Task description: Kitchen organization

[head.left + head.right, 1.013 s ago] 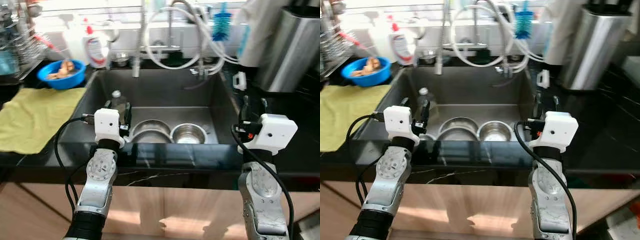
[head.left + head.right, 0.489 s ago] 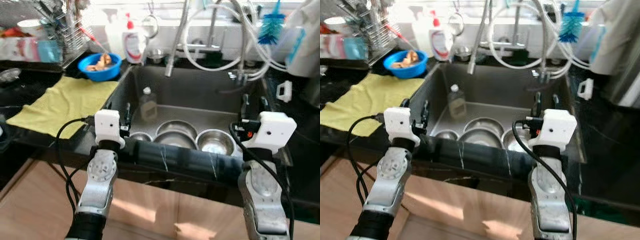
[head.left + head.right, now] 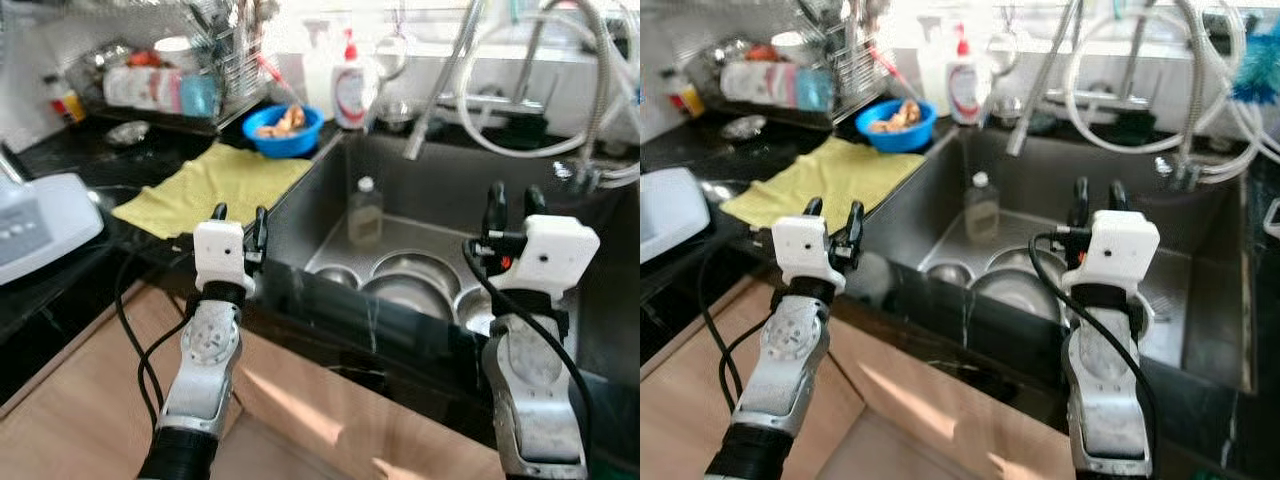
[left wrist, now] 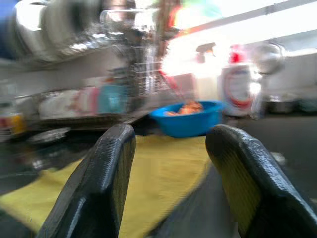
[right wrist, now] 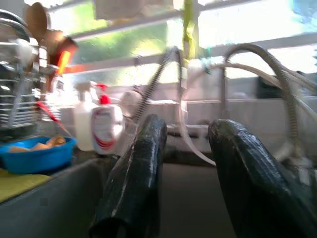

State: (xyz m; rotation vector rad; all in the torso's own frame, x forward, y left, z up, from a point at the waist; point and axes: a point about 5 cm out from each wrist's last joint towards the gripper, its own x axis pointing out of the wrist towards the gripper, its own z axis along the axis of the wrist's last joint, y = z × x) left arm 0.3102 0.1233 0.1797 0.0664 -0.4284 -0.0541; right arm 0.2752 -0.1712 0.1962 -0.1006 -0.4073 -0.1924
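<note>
Dark sink (image 3: 330, 205) set into a black counter (image 3: 70, 265), viewed at an angle. In the sink: three steel bowls, a small one (image 3: 337, 277) at the left, a large one (image 3: 408, 285) in the middle touching it, and a third (image 3: 472, 309) at the right, partly hidden behind the right arm; a small clear bottle (image 3: 364, 211) with a pale cap stands upright behind them, near the sink's back left. Faucet (image 3: 440, 80) with flexible hose loops rises at the back. On the counter to the left of the sink: a yellow cloth (image 3: 215, 184) lying flat up to the sink's edge; a blue bowl (image 3: 283, 130) at its far end, holding something tan, possibly food scraps, too blurred to tell; a white dish-soap bottle (image 3: 350, 92) with a red top just beside the bowl; a wire dish rack (image 3: 200, 70) with cups and containers farther left. A white appliance (image 3: 35, 225) sits at the near left edge. Left gripper (image 3: 238, 218): raised at the counter's front edge, just beside the cloth's near corner, fingers parted, grasping nothing. Right gripper (image 3: 508, 202): raised above the sink's front rim over the bowls, fingers parted, empty.
</note>
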